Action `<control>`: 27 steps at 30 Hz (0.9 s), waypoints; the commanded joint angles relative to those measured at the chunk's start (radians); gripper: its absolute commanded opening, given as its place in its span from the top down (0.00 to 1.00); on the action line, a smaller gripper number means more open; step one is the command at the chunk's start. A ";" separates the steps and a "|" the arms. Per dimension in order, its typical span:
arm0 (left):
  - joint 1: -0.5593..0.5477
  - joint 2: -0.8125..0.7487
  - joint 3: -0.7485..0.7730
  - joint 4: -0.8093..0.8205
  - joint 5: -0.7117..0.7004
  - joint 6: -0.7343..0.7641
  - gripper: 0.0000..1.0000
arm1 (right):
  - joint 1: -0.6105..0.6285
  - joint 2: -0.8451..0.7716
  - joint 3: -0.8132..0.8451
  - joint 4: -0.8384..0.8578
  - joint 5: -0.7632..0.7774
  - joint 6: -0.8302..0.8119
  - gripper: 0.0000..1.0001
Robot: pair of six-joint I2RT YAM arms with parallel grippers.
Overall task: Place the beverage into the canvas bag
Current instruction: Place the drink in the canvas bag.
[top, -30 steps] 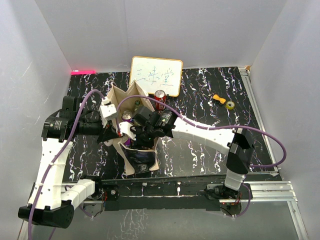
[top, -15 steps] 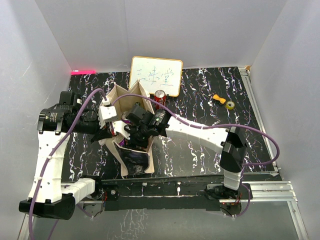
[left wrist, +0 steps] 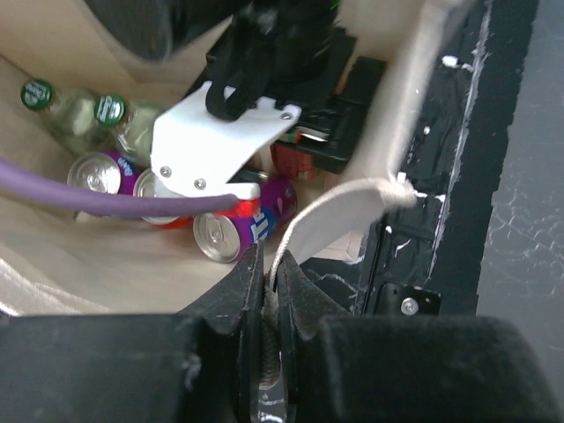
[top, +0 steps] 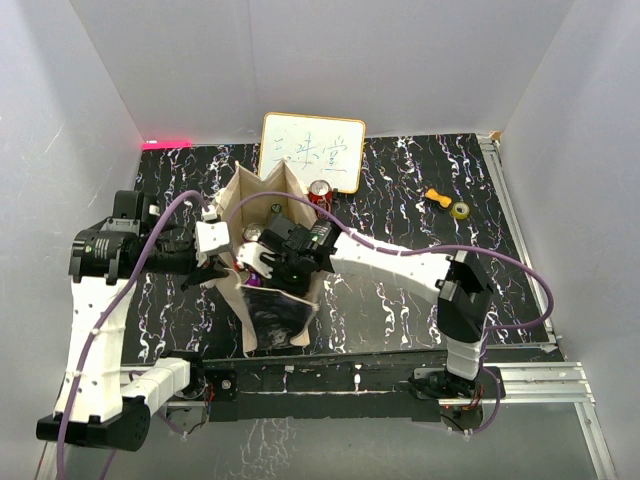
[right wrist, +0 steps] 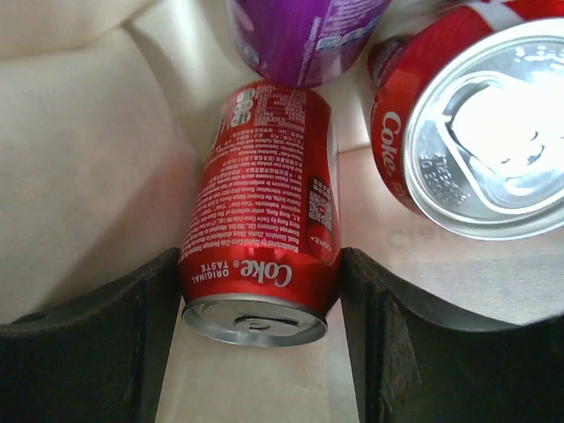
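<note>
The beige canvas bag (top: pixel 232 196) stands open left of the table's middle. My left gripper (top: pixel 205 268) is shut on the bag's left rim and holds the mouth open. My right gripper (top: pixel 263 262) reaches down inside the bag, shut on a red Coke can (right wrist: pixel 260 238) that lies between its two fingers (right wrist: pixel 132 335) just above the bag's floor. Inside the bag lie another Coke can (right wrist: pixel 476 132), purple cans (left wrist: pixel 233 231) and green-capped bottles (left wrist: pixel 70 110). The right gripper's white mount (left wrist: pixel 220 145) shows in the left wrist view.
A white framed board with writing (top: pixel 312 150) stands behind the bag. A red can (top: pixel 320 192) stands upright beside it on the black marbled table. A small yellow object (top: pixel 436 197) and a tape roll (top: pixel 460 210) lie at the back right. A metal rail (top: pixel 512 240) runs along the right edge.
My right gripper has moved deeper into the bag with the Coke can. My left arm has shifted slightly left, still holding the rim; the bag has shifted a little.
</note>
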 commanded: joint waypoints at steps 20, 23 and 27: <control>0.021 -0.019 -0.026 -0.027 0.164 0.072 0.99 | 0.069 -0.009 0.032 0.052 -0.023 0.057 0.31; 0.021 -0.026 -0.038 -0.028 0.150 0.078 0.99 | 0.065 -0.015 0.090 0.050 0.006 0.054 0.19; 0.021 -0.043 -0.051 -0.028 0.150 0.090 0.99 | 0.051 -0.033 0.142 0.050 0.026 0.045 0.09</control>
